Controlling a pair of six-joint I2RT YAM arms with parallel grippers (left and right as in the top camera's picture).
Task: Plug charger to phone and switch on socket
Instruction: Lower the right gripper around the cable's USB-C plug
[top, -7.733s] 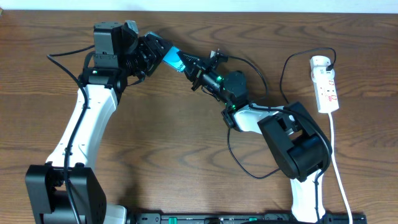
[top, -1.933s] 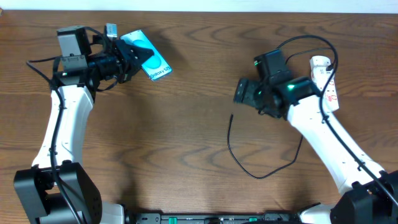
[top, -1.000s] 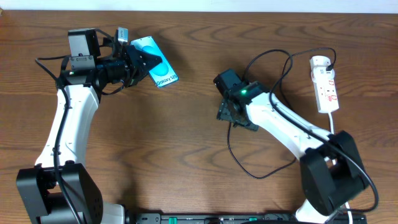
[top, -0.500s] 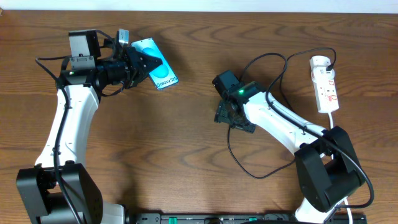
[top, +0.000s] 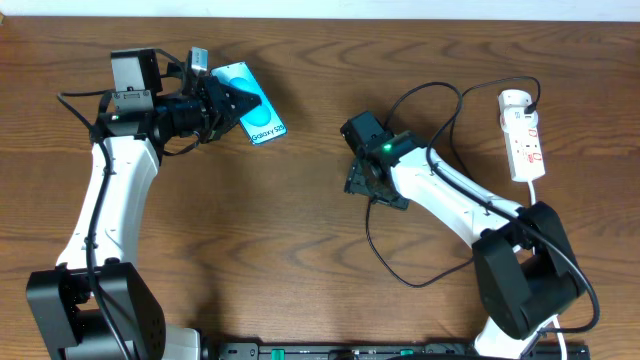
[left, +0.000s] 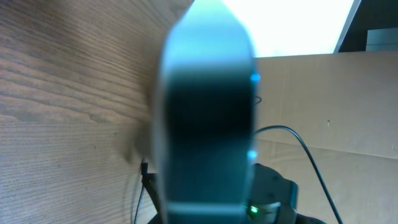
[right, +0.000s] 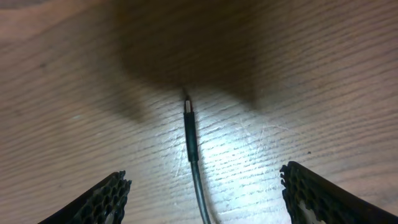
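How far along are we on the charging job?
Done: the left claw holds the phone, and the charger looks plugged into the socket. In hand: the right claw is open over the connector tip lying on the table. Left: grasp the tip, plug it into the phone, switch on.

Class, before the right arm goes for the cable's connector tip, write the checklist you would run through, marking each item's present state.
1. The left gripper is shut on the phone: ok.
2. The right gripper is open: ok.
3. The charger tip lies between its jaws: ok.
4. That tip is gripped: not ok.
5. The socket switch is on: cannot tell.
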